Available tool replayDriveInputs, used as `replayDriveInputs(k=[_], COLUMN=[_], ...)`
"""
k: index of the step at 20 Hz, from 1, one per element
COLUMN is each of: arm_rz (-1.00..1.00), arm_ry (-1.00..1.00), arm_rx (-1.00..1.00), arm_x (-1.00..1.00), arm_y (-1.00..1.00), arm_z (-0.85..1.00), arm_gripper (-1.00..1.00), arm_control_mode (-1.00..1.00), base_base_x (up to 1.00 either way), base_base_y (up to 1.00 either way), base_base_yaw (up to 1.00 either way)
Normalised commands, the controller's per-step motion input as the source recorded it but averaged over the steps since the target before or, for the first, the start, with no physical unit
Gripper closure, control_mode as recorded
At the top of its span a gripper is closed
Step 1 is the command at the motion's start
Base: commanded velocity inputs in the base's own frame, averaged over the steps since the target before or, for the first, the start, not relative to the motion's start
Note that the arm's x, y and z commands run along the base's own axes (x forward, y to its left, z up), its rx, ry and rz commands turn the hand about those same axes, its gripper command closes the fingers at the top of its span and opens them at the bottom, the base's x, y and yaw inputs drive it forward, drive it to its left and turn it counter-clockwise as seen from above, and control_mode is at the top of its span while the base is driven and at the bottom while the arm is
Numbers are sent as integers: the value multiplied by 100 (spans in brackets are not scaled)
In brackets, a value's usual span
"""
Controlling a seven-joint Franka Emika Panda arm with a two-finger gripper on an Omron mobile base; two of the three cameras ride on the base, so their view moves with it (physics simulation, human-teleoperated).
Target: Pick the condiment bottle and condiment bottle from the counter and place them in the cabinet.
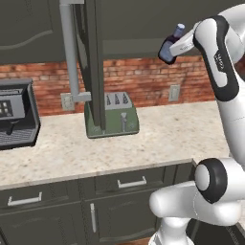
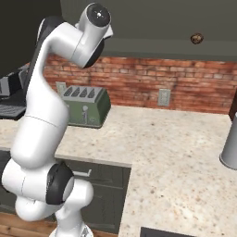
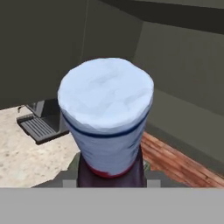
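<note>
Hand view: condiment bottle (image 3: 106, 118) close to the camera, pale blue cap foremost, dark body at the finger tips.
Gripper (image 1: 168, 49): clenched on the condiment bottle, raised high before the upper cabinet (image 1: 139, 24), above the brick wall (image 1: 143, 79).
Bottle place: in the air, well above the counter (image 1: 158, 139).
Counter back edge: green toaster (image 1: 115, 115) by the wall.
Counter left end: coffee machine (image 1: 16, 115).

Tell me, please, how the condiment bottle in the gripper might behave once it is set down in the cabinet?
The condiment bottle looks rigid, so it probably won't deform. It seems tall and narrow, likely tippy. Its round body would probably roll if toppled.
</note>
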Motion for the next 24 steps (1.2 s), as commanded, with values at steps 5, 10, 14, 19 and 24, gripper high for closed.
replayDriveInputs(k=[5, 10, 14, 19, 24], arm_rz=[2, 2, 0, 0, 0], arm_ry=[0, 0, 0, 0, 0], arm_rx=[0, 0, -2, -3, -1], arm_x=[38, 36, 25, 16, 22], arm_y=[0, 0, 0, 0, 0], arm_z=[0, 0, 0, 0, 0], arm_gripper=[100, 100, 100, 100, 100], arm_control_mode=[-100, -100, -100, -100, -100], base_base_x=[0, 0, 0, 0, 0], base_base_y=[0, 0, 0, 0, 0], base_base_yaw=[0, 0, 0, 0, 0])
